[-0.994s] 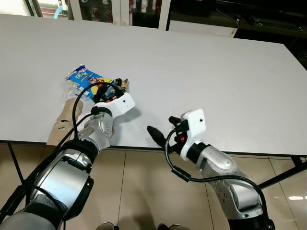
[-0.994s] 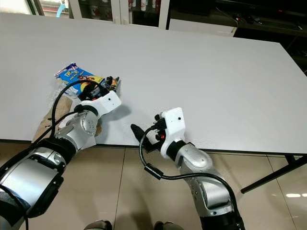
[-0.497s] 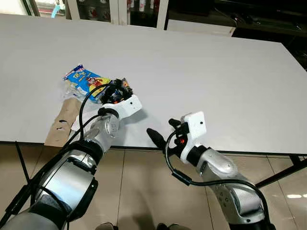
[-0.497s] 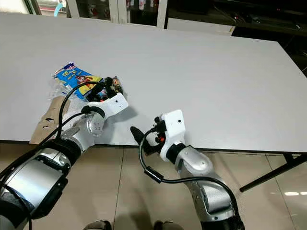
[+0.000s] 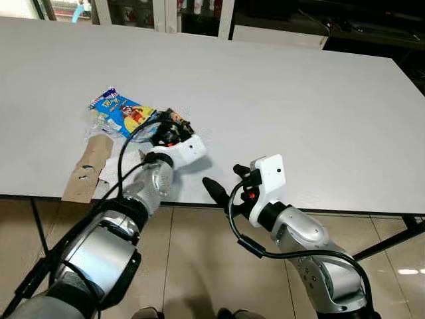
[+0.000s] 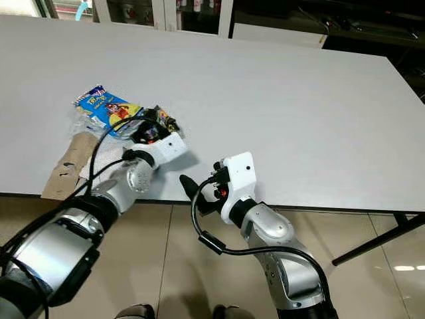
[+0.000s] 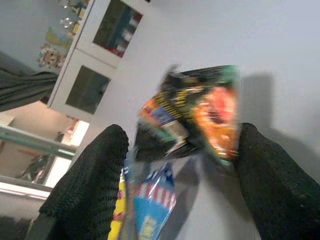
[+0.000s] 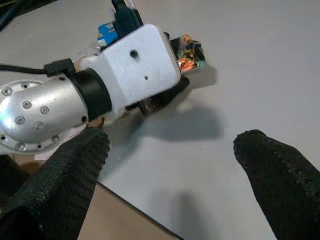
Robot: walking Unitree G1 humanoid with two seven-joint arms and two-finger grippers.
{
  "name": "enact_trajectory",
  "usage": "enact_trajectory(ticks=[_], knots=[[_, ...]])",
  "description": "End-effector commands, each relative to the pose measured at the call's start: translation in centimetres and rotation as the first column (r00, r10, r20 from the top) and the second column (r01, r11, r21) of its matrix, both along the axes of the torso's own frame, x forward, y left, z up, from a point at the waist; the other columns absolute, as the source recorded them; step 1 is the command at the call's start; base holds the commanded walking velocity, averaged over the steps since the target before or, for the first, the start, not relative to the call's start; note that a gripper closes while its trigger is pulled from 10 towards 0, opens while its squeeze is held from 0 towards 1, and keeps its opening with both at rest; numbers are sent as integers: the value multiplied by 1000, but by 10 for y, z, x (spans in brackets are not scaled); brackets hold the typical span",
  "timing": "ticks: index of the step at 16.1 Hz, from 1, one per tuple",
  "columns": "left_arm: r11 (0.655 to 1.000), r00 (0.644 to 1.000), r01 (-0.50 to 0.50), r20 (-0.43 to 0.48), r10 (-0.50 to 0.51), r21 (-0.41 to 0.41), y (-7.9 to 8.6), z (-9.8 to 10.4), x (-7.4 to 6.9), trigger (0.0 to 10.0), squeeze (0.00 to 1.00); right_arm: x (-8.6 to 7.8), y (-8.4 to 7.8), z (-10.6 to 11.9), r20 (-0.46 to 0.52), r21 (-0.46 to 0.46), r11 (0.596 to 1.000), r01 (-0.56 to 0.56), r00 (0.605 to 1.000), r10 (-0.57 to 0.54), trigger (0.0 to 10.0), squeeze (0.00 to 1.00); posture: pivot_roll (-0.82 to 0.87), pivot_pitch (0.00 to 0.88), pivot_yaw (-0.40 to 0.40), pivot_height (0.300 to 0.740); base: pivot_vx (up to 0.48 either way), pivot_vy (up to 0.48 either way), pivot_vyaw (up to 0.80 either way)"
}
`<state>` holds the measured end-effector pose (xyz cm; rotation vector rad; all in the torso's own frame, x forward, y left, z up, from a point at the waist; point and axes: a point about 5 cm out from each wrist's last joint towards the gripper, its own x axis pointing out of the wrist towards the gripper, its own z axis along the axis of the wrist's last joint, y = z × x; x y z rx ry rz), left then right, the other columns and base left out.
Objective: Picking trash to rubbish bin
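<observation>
At ten o'clock on the white table [image 5: 279, 86], your left gripper [image 7: 175, 165] straddles the dark snack wrapper [image 7: 192, 117], fingers spread, not yet pinching. Beside it lies a blue packet [image 5: 119, 111]. Just close; your right gripper [image 8: 170, 165] waits agape.

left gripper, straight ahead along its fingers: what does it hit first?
The dark snack wrapper, sitting between the open fingers of the left gripper. Whether they touch it yet is unclear. The blue snack bag lies off to the side.

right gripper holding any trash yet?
No. The right gripper is open with nothing between its fingers, hovering at the table edge, while the dark snack wrapper sits at the left gripper.
</observation>
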<state>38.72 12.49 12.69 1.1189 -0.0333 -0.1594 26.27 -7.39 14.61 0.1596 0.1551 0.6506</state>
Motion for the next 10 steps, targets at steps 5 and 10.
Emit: enact_trajectory(ticks=[5,10], knots=[[999,999,33,-15,-33,37,-5,-8,-4,10000,0,-1,2,1,-10,9,1000,1,1000,-1,10000,0,-185,155,-102,740,0,0,0],[999,999,-2,45,0,45,-7,3,1,10000,0,-2,2,1,-12,13,1000,10,1000,-9,10000,0,-196,162,-99,740,0,0,0]])
